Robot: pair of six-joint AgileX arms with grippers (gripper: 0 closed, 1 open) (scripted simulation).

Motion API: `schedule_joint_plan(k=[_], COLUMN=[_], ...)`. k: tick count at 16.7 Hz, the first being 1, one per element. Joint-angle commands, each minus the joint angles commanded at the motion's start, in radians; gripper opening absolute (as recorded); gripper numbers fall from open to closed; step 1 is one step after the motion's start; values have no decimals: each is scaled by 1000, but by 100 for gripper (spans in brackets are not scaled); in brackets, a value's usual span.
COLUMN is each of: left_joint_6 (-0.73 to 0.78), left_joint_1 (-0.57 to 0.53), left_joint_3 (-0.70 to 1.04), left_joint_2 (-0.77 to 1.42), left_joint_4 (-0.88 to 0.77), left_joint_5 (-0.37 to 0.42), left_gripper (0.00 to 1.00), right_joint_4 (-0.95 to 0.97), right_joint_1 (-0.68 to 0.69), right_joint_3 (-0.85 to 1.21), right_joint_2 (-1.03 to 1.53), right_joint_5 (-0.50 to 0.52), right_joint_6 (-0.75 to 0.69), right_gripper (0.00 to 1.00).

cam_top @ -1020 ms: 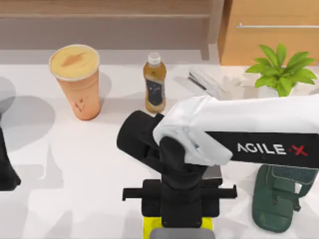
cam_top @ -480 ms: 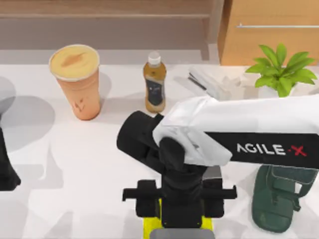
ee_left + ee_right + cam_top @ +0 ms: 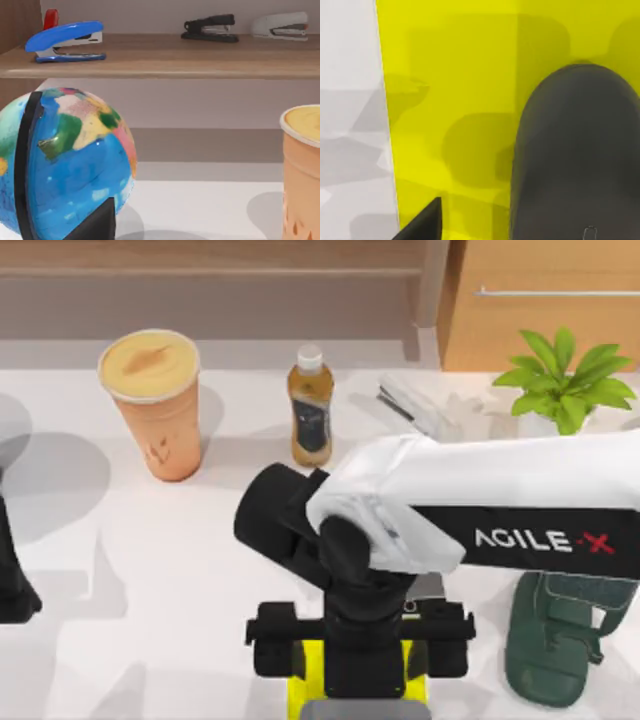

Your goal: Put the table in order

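The right claw (image 3: pixel 358 658) hangs low at the near edge of the white counter (image 3: pixel 170 570), right over a flat yellow pad (image 3: pixel 345 688) with a dark grey rounded piece (image 3: pixel 575 155) on top. Its fingers are apart; they show on both sides of the black wrist from above. In the right wrist view the yellow surface sits close under the camera, with a strip of counter beside it.

Just to the right of the claw sits a dark green stand with a raised square plate, on the counter. Beyond the claw, farther back, a small bottle of amber tea (image 3: pixel 310 408) stands upright, and left of it a tall orange drink cup (image 3: pixel 155 405). Back and to the right, a pale stapler (image 3: pixel 415 405) lies near a green potted plant (image 3: pixel 565 375).

The left claw (image 3: pixel 12 580) is parked well off to the left edge. Its wrist view catches a bright globe (image 3: pixel 65 165) close by, and behind it a wooden shelf (image 3: pixel 160 62) carrying blue (image 3: pixel 65 41), black (image 3: pixel 210 27) and grey (image 3: pixel 281 26) staplers.
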Motion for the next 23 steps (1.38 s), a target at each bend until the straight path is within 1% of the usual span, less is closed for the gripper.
schedule_joint_plan(k=[3,5,7,10,12,15,23], left_joint_6=[0,0,0,0,0,0,0], left_joint_1=[0,0,0,0,0,0,0], left_joint_3=[0,0,0,0,0,0,0], left_joint_2=[0,0,0,0,0,0,0], left_joint_4=[0,0,0,0,0,0,0], left_joint_5=[0,0,0,0,0,0,0], left_gripper=[100,100,100,100,100,100,100], right_joint_4=[0,-1,-5,-16,-26,-47,-127], right_joint_1=[-1,-5,-13,-35,-55,-91,-197], right_joint_3=[0,10,25,53,75,113,237], right_joint_2=[-1,-12,-26,-44,-51,-54,-17], right_joint_5=[0,-1,-3,-5,-7,-8,-9], right_joint_6=[0,27,95,266,422,698,1571], right_gripper=[100,100,100,100,100,100,100])
